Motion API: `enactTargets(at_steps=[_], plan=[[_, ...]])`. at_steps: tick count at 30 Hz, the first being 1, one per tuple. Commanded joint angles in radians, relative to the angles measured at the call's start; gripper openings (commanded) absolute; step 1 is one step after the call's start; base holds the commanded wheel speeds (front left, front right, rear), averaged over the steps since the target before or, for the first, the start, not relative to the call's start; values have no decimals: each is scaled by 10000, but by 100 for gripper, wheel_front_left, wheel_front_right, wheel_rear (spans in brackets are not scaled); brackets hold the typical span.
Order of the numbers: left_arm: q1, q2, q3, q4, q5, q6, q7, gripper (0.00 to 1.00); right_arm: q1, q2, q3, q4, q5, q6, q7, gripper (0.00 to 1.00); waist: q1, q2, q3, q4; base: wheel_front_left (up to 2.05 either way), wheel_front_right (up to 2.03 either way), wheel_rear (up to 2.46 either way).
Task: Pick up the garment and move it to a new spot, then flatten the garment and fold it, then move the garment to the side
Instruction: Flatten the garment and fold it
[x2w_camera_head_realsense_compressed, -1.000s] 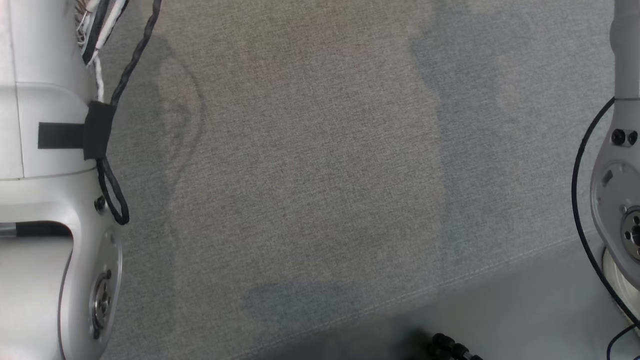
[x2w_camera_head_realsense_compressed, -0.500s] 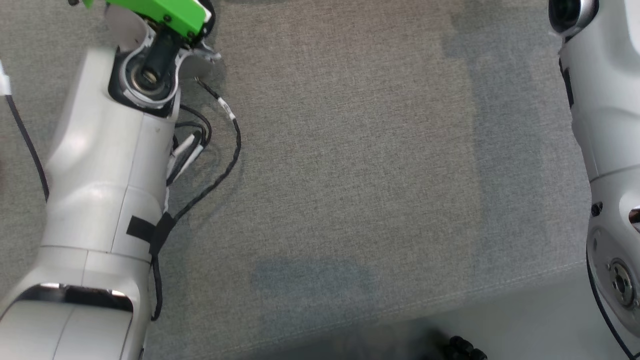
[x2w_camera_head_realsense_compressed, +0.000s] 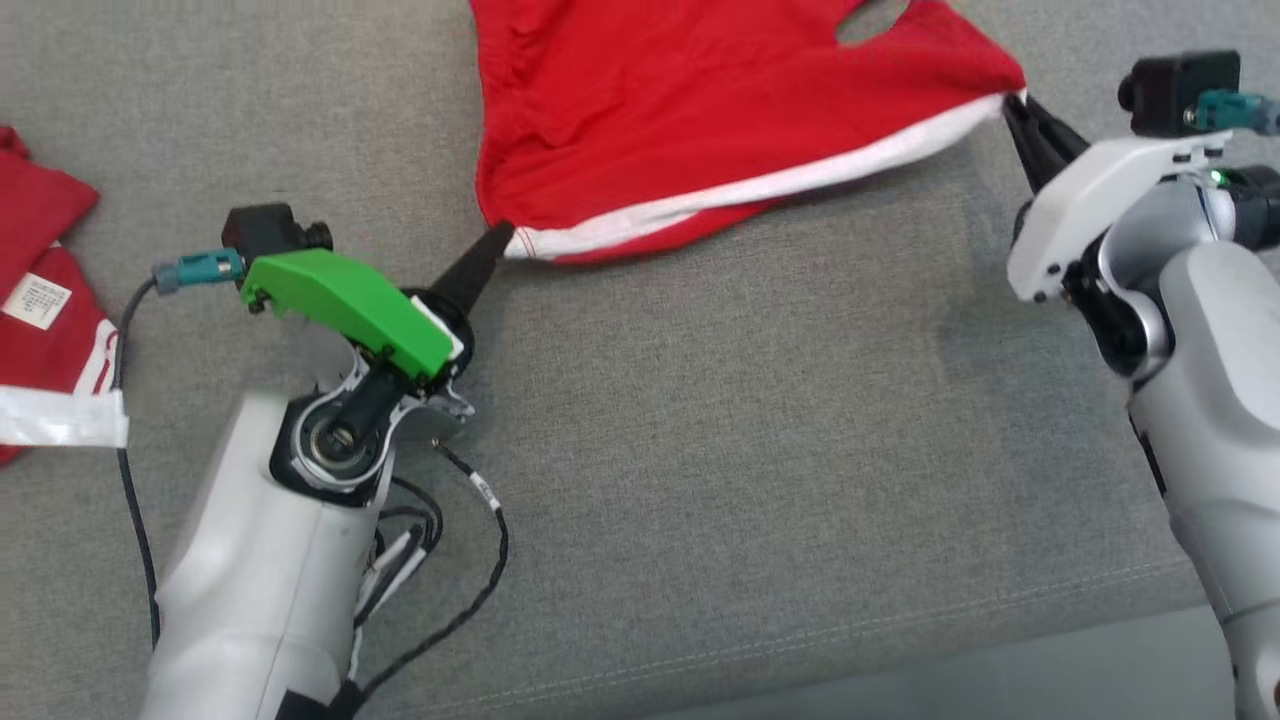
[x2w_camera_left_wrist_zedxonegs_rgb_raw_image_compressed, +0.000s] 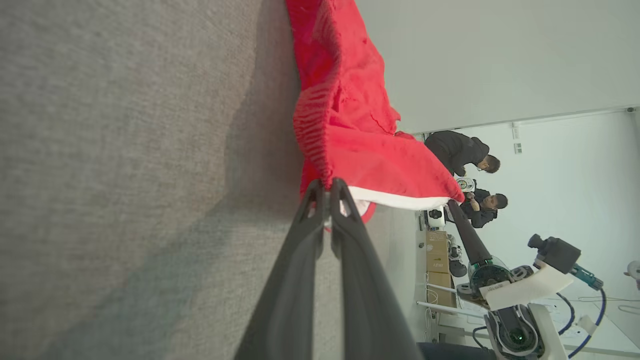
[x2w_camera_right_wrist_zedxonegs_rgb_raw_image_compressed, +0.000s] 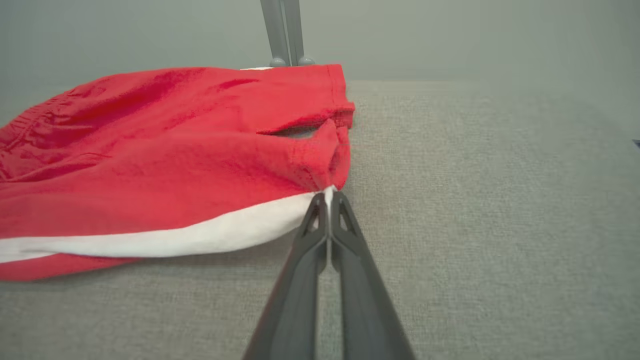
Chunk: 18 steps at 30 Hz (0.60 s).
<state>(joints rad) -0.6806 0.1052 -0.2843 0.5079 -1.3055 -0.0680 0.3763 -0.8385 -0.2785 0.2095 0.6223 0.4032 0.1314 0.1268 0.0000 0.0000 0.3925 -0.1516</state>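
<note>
Far to the left of the held garment, well apart from it, a second red cloth piece with a white label and a white strip lies on the grey woven fabric surface. Next comes the left gripper, under a green cover. Its two dark fingers are pressed together and pinch the garment's lower left corner, where the ribbed red edge meets the white trim; the left wrist view shows this pinch closely. The red cloth garment with a white band along its near edge is spread over the grey surface and drawn out between both arms, with that band running from one pinched corner to the other. At the garment's right corner the right gripper is clenched on the end of the white band, and the right wrist view shows its tips meeting on the cloth.
</note>
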Motion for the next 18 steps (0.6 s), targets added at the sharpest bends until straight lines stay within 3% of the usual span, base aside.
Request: enactTargets(at_steps=[1, 8, 18], plan=[[457, 103, -9, -283, -40, 92, 19, 0, 499, -203, -33, -293, 56, -14, 207, 0, 0, 0, -664, 144, 0, 0, 0], [2621, 522, -653, -2058, 772, 519, -279, 0, 3232, -632, -650, -2344, -70, -14, 1607, 0, 0, 0, -1571, 242, 0, 0, 0], [4540, 1282, -1985, -3567, 2563, 1218, -550, 0, 6918, -362, -2012, -5493, -191, -14, 3920, 0, 0, 0, -2570, 398, 0, 0, 0]])
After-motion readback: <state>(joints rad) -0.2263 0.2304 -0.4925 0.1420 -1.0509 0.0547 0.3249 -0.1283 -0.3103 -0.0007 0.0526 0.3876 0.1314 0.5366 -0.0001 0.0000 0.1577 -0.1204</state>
